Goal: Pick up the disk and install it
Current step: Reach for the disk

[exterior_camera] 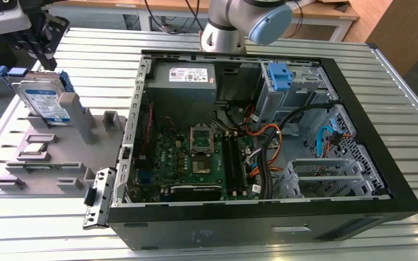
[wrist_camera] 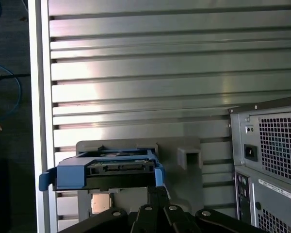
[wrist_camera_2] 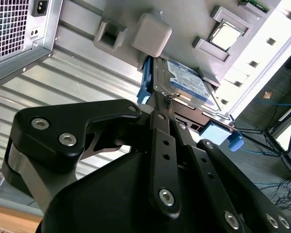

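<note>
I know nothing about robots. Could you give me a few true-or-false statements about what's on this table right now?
1. The silver hard drive in its blue plastic caddy stands on edge in the grey plastic holder. True.
2. That drive sits inside the black computer case. False: it is in the holder, outside the case, at the exterior view's left.
3. The case lies open, showing a green circuit board. True.
4. The end effector hovers over the circuit board. False: it is by the drive's upper edge.
</note>
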### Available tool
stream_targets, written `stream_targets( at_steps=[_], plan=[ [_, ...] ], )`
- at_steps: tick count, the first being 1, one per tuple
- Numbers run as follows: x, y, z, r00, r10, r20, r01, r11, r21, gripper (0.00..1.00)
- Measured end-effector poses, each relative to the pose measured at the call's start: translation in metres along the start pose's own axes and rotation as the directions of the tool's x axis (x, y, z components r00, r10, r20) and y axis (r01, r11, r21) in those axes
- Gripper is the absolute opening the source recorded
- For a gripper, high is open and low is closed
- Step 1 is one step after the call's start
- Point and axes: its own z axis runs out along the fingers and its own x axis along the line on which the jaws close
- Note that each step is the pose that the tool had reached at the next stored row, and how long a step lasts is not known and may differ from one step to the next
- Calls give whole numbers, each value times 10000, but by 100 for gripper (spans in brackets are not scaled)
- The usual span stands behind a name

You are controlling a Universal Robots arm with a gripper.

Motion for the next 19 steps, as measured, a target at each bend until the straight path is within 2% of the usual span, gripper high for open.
stream_targets(
  at_steps=[15, 19],
  plan=[
    [172, 18, 39, 10000, 0, 0, 0, 10000, 0, 11],
    [245, 26, 46, 10000, 0, 0, 0, 10000, -6, 11]
  ],
)
